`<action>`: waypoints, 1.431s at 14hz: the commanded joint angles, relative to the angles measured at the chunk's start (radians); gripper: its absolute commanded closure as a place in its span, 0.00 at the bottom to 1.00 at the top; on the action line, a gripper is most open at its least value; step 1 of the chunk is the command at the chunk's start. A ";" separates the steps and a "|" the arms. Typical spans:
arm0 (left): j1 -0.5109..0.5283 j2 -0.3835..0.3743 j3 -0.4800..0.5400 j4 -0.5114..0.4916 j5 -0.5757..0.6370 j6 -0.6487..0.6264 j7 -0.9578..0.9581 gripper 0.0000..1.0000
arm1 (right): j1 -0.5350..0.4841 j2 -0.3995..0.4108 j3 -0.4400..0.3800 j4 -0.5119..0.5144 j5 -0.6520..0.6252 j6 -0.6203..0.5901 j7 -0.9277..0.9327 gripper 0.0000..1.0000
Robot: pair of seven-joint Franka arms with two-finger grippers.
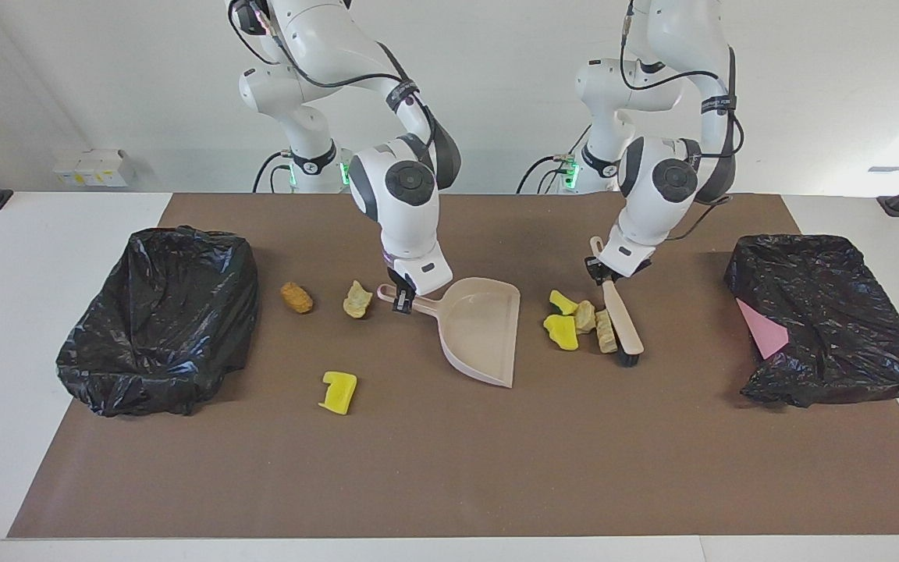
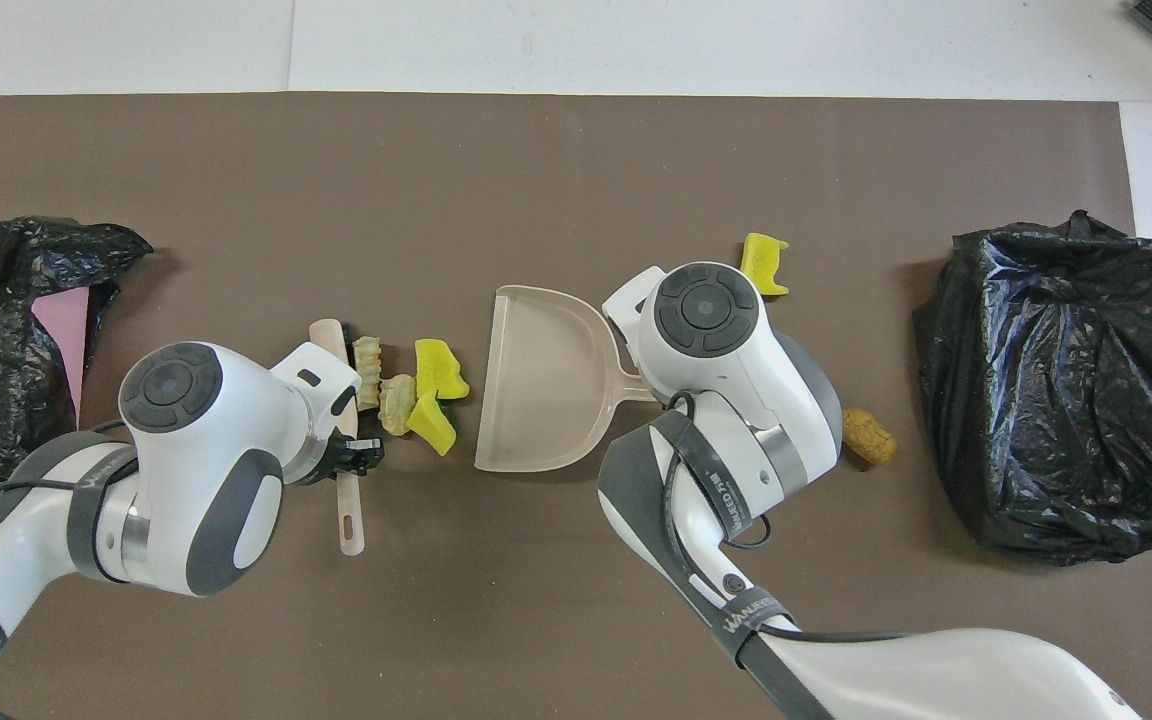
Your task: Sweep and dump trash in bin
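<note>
Sweep under way, nothing in the dustpan (image 1: 481, 328) yet. Left gripper (image 1: 604, 273) was clamped on the brush (image 1: 621, 328) handle, the brush head against a cluster of four lumps (image 1: 574, 321), which lay just beside the pan's open lip, mid-mat. Right gripper (image 1: 403, 300) was clamped on the pan's handle. Three lumps lay apart toward the right arm's end of the mat: an orange-brown chunk (image 1: 296, 297), a beige chunk (image 1: 357, 300) and a yellow piece (image 1: 339, 391). No lumps could be seen in either black bag (image 1: 161, 316).

The facing view showed both grips and the beige chunk; overhead, the right arm hid that chunk. Overhead showed the narrow gap between cluster and lip more plainly.
</note>
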 commanded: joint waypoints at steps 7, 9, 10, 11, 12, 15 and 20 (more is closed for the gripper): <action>-0.264 0.010 0.010 -0.002 -0.206 0.200 -0.057 1.00 | -0.004 -0.027 0.004 -0.051 -0.042 0.021 -0.039 1.00; -0.299 0.017 0.004 0.030 -0.207 0.215 -0.057 1.00 | -0.007 -0.027 0.004 -0.050 -0.042 0.022 -0.037 1.00; -0.305 0.025 -0.004 0.044 -0.209 0.217 -0.057 1.00 | -0.007 -0.027 0.004 -0.048 -0.042 0.022 -0.037 1.00; -0.304 0.025 -0.017 0.046 -0.209 0.214 -0.060 1.00 | -0.007 -0.025 0.004 -0.048 -0.042 0.022 -0.037 1.00; -0.298 0.025 -0.018 0.046 -0.207 0.199 -0.059 1.00 | -0.007 -0.024 0.004 -0.041 -0.042 0.021 -0.037 1.00; -0.217 0.028 -0.007 0.043 -0.183 0.156 -0.059 1.00 | -0.020 -0.028 0.004 -0.027 -0.043 0.024 -0.039 1.00; -0.110 0.005 -0.004 0.043 -0.002 0.065 -0.063 1.00 | -0.061 -0.043 0.007 -0.013 -0.063 0.027 -0.052 1.00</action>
